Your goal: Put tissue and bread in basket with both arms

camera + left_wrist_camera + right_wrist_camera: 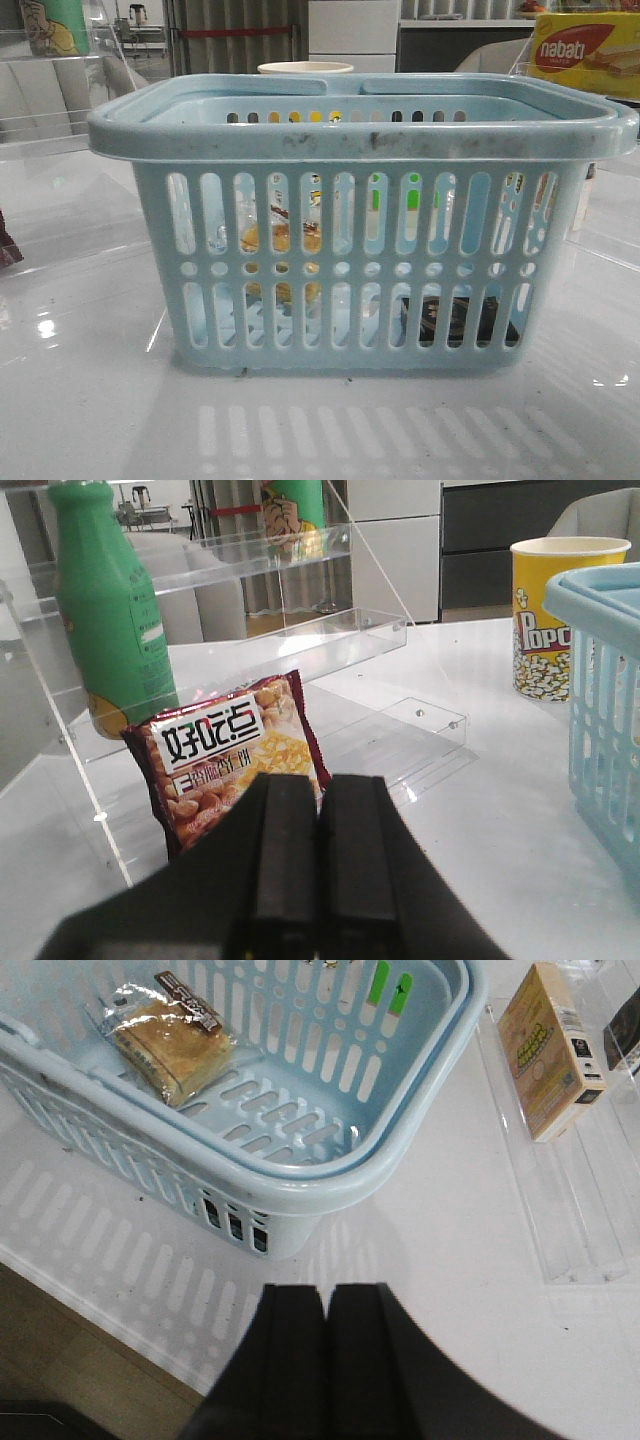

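Observation:
The pale blue basket (360, 130) stands in the middle of the white table. Through its slots the bread (281, 240) shows at the inner left, and the black tissue pack (455, 318) lies low on the floor at the inner right. In the right wrist view the wrapped bread (170, 1035) lies inside the basket (330, 1180); only dark bits of the tissue show through the corner slots. My left gripper (318, 785) is shut and empty, left of the basket (600, 710). My right gripper (326, 1295) is shut and empty, outside the basket's corner.
A red snack bag (225, 755) and a green bottle (105, 600) stand by a clear acrylic shelf (300, 640) on the left. A popcorn cup (555, 610) stands behind the basket. A small box (550, 1050) rests on a clear shelf at the right. A nabati box (585, 55) sits at the back right.

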Available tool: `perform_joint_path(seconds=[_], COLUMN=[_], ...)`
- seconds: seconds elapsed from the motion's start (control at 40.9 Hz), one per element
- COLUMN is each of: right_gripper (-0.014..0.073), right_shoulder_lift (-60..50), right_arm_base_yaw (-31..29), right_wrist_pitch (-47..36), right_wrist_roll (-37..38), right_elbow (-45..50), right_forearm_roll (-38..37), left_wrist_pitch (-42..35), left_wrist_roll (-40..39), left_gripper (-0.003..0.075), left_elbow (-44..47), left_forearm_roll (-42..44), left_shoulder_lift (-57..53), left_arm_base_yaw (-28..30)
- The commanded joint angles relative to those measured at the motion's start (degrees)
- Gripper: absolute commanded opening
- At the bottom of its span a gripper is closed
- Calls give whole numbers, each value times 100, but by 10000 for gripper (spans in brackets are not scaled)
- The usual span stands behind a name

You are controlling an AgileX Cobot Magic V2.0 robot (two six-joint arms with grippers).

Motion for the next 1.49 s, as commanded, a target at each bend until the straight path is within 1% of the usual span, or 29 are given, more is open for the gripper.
perform_joint_path(seconds=[0.0, 0.122, 0.196, 0.318, 0.343, 0.441, 0.538, 0.759, 0.857, 1.469], right_gripper=[56, 56, 56, 56, 56, 56, 56, 56, 56, 56], right_shoulder_lift=[-10, -10, -10, -10, -10, -10, -10, -10, -10, -10], right_arm_base_yaw=[-9, -9, -9, -9, -9, -9, -9, -9, -9, -9], right_wrist_pitch=[-390, -390, -391, -391, -391, -391, -391, -391, -391, -391], right_wrist_roll=[-26, -26, -26, -26, -26, -26, -26, -26, -26, -26], right_elbow=[-156, -156, -156, -156, -156, -156, -156, -156, -156, -156], right_forearm_roll=[-115, -115, -115, -115, -115, -115, -115, -115, -115, -115], left_wrist_pitch=[-646, -1154, -1242, -1441, -1481, -1509, -1509, -1509, -1509, -1499], left_wrist_roll=[-567, -534, -432, 211, 224, 157, -122, -138, -138, -138], left_gripper=[91, 91, 91, 91, 91, 91, 91, 91, 91, 91], left_elbow=[-29, 182, 170, 170, 170, 170, 170, 170, 170, 170], left_forearm_roll=[405, 289, 173, -331, -333, -158, 118, 107, -60, -60], left_shoulder_lift=[-113, -113, -113, -113, -113, -113, -113, -113, -113, -113], left_arm_base_yaw=[15, 15, 15, 15, 15, 15, 15, 15, 15, 15])
